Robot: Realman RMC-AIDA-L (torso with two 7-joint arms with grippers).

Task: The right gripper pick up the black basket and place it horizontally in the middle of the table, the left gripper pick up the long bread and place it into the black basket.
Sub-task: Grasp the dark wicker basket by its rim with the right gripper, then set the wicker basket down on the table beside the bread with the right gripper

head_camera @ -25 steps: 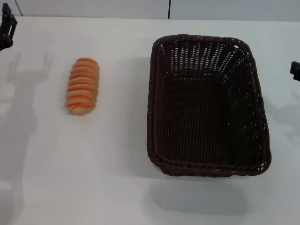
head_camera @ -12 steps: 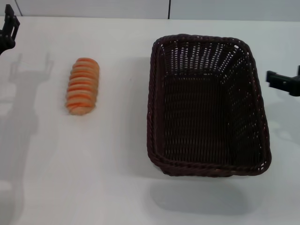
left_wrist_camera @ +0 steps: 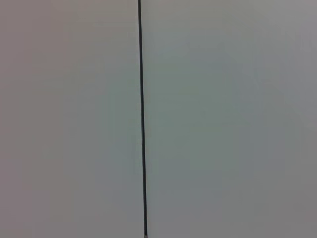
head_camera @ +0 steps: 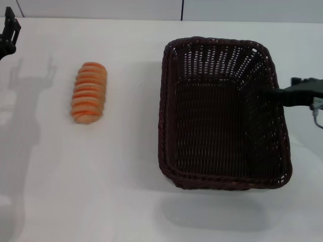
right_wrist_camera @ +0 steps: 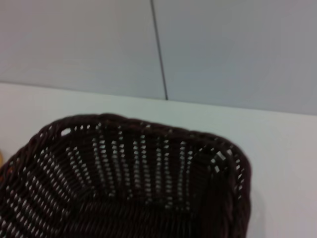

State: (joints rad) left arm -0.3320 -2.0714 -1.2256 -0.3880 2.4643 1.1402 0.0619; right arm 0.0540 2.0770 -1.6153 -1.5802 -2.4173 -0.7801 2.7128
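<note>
The black basket [head_camera: 222, 113] stands on the white table [head_camera: 101, 176], right of centre, its long side running front to back. It also fills the lower part of the right wrist view [right_wrist_camera: 138, 168]. My right gripper [head_camera: 282, 86] reaches in from the right edge and is open at the basket's right rim, with one finger over the rim. The long bread [head_camera: 89, 92], striped orange and tan, lies on the left part of the table. My left gripper [head_camera: 7, 33] hangs at the far left edge, away from the bread; its shadow shows two fingers apart.
A grey wall with a dark vertical seam [head_camera: 182, 10] runs behind the table. The left wrist view shows only that wall and the seam [left_wrist_camera: 142, 119]. Bare tabletop lies between the bread and the basket and in front of both.
My right gripper has come in from the right edge to the basket's right rim. The left gripper, bread and basket have stayed put.
</note>
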